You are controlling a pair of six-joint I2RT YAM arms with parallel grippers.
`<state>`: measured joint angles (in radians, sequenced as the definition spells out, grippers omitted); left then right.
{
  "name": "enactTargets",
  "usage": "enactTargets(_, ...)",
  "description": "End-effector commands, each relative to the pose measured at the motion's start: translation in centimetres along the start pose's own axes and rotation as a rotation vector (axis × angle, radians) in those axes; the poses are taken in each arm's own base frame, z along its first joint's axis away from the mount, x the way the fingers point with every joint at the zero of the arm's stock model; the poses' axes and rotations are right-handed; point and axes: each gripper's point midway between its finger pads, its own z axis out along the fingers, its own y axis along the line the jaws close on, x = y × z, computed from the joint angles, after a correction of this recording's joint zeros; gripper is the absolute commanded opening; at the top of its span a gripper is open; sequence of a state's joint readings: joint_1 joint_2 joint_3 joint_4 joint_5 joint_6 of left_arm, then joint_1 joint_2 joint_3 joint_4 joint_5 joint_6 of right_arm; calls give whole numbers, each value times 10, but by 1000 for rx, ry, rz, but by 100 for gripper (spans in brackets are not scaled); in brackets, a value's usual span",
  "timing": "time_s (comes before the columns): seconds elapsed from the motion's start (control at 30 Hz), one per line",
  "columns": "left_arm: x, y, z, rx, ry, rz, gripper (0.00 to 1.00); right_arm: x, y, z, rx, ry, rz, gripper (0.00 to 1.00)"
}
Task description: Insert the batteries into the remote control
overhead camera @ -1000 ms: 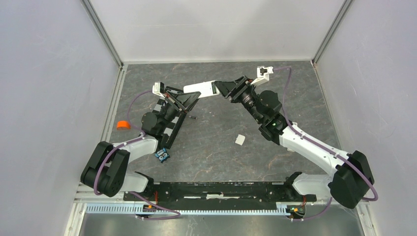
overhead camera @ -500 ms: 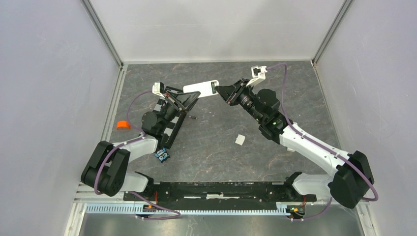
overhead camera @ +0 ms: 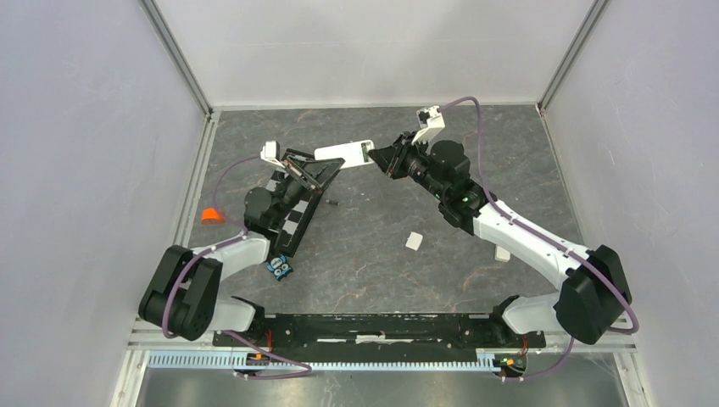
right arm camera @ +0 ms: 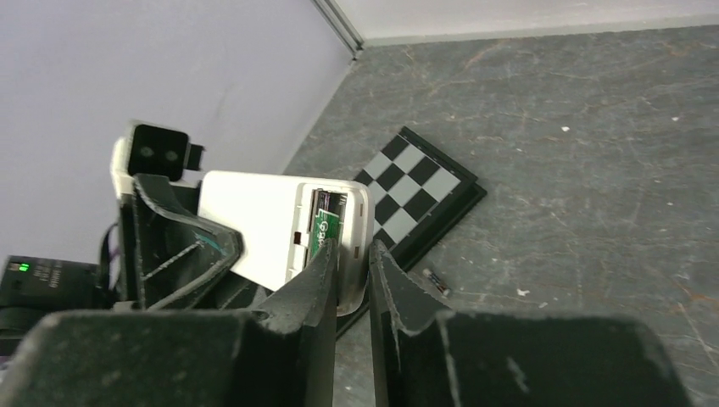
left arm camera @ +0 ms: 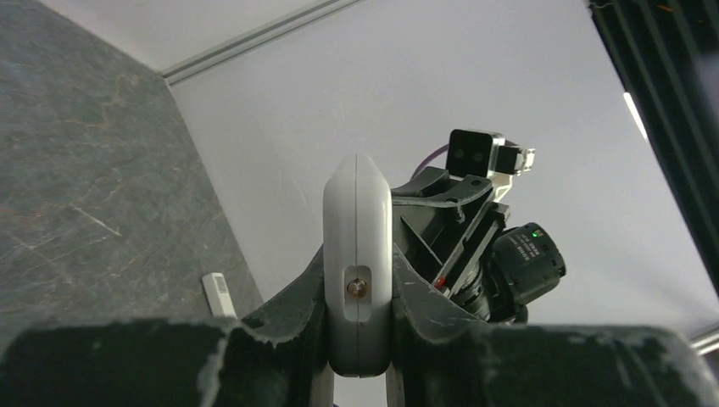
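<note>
White plastic is clamped in my left gripper [left arm camera: 357,292]: the remote control [right arm camera: 254,229], held up with its compartment open and one battery [right arm camera: 323,219] lying inside. My right gripper [right arm camera: 349,259] has its jaws nearly together at that open end; whether they pinch anything I cannot tell. I judge the loading half done. Next I should fetch the small dark cylinder [right arm camera: 435,281] beside the chessboard [right arm camera: 415,182], probably the second battery. The tabletop [overhead camera: 365,263] is grey and stone-patterned, enclosed by pale bare walls [overhead camera: 85,170].
</note>
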<state>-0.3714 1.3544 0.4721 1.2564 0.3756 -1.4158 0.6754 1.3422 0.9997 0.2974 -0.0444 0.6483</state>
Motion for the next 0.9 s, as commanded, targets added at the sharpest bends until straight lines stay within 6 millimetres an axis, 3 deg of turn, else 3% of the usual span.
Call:
enactTargets(0.0,17,-42,3,105,107,132,2,29,0,1,-14,136,-110,21)
enactTargets(0.33,0,14,-17,-246,39,272,2,-27,-9,-16,129,25,-162,41)
enactTargets(0.53,-16,33,-35,-404,-31,346,2,-36,5,-26,66,-3,-170,51)
enactTargets(0.63,-28,37,-45,-478,-82,389,2,-20,1,-19,40,30,-182,56)
enactTargets(0.87,-78,34,-98,-764,-309,513,2,68,-28,24,-16,263,-321,79)
